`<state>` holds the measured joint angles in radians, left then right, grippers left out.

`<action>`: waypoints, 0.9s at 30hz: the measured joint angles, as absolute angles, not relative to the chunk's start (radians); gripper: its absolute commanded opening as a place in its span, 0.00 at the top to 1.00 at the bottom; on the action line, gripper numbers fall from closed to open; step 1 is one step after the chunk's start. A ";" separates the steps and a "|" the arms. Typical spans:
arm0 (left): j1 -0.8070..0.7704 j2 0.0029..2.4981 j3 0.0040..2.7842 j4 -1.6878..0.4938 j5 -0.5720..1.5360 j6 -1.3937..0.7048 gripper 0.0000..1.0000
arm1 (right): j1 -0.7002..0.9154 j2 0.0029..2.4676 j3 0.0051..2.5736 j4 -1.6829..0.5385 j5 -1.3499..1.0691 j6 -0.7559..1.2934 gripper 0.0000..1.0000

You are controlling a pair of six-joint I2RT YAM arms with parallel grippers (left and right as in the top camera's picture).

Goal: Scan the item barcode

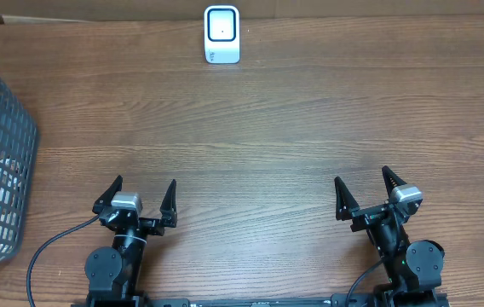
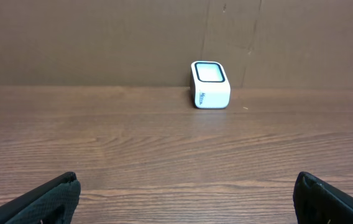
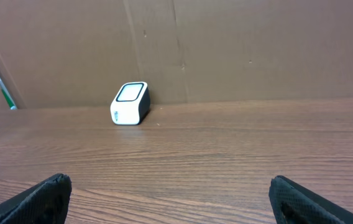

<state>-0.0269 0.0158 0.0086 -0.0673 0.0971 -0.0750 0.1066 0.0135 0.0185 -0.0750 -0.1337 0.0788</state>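
Standing well beyond left pincer [image 1: 145,182] — scanner [image 1: 222,34]

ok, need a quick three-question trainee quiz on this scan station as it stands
1. True or false: the small white box-shaped scanner stands at the far edge of the brown wooden table.
2. Which is nearer the grey mesh basket? A: left gripper. B: right gripper.
3. Fill in: both grippers are ___ and hold nothing.

Key: 1 true; 2 A; 3 open.
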 measured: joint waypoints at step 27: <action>-0.027 0.016 0.048 -0.104 0.199 -0.075 0.00 | 0.107 0.014 0.019 -0.075 -0.134 0.078 0.00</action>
